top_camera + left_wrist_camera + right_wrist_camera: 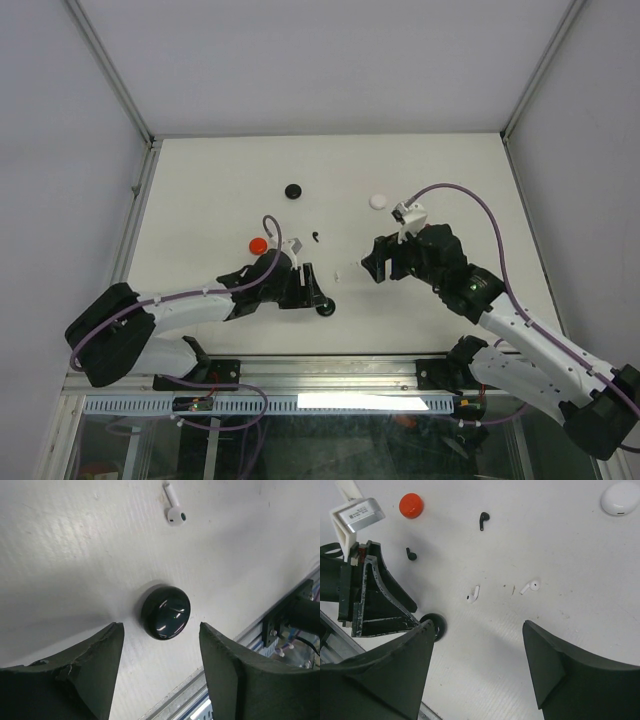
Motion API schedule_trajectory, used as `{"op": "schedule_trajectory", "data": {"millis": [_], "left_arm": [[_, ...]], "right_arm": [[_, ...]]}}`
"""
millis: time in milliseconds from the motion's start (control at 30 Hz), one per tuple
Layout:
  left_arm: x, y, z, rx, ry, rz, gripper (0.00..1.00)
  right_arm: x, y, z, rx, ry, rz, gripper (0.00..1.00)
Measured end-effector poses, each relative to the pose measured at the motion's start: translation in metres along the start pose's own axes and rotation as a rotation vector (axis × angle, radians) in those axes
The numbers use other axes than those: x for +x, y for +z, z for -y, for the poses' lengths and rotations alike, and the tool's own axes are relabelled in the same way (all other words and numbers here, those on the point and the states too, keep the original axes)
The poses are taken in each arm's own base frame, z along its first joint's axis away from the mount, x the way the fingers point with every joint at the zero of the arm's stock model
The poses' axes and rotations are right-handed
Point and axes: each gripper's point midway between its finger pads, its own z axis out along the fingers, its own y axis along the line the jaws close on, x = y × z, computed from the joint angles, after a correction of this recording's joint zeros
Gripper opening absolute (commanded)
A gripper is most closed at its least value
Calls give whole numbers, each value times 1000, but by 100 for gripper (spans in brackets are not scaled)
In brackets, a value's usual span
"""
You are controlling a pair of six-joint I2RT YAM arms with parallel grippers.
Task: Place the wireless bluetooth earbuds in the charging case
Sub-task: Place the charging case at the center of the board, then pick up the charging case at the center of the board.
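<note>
Two white earbuds [530,586] and two black earbuds [483,520], all stemmed

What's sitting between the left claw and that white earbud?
A shiny black disc lies between the left claw and the white earbud, in the left wrist view.

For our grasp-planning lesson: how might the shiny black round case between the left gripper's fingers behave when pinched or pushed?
The black case looks glossy and domed, so the fingers may slip on it. Its round outline suggests it could squirt sideways if pinched off-centre. Lying flat on the table, it would probably slide rather than roll.
</note>
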Motion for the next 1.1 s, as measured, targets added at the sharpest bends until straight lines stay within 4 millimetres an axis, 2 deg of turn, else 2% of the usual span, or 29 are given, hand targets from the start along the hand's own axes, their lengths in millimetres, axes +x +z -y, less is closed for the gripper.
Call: {"op": "schedule_trajectory", "data": {"millis": [133,300,500,667,867,933,1100], "left_arm": [[-17,-12,-3,-79,21,50,74],[-52,-35,-12,-185,49,140,84],[-96,-64,-37,-323,46,243,86],[-129,-75,-60,-428,50,268,88],[-194,-62,-69,-514,124,300,89],[-219,-48,-73,-532,156,299,89],[-258,-11,-91,-554,200,267,87]], "right_arm": [[-3,-1,3,18,-2,13,75],[-6,-4,7,37,-6,33,77],[-3,-6,14,71,-5,42,82],[-4,-9,19,96,-4,61,86],[-5,-11,24,121,-2,84,92],[-5,-11,25,129,0,87,93],[-8,-14,27,137,3,107,94]]}}
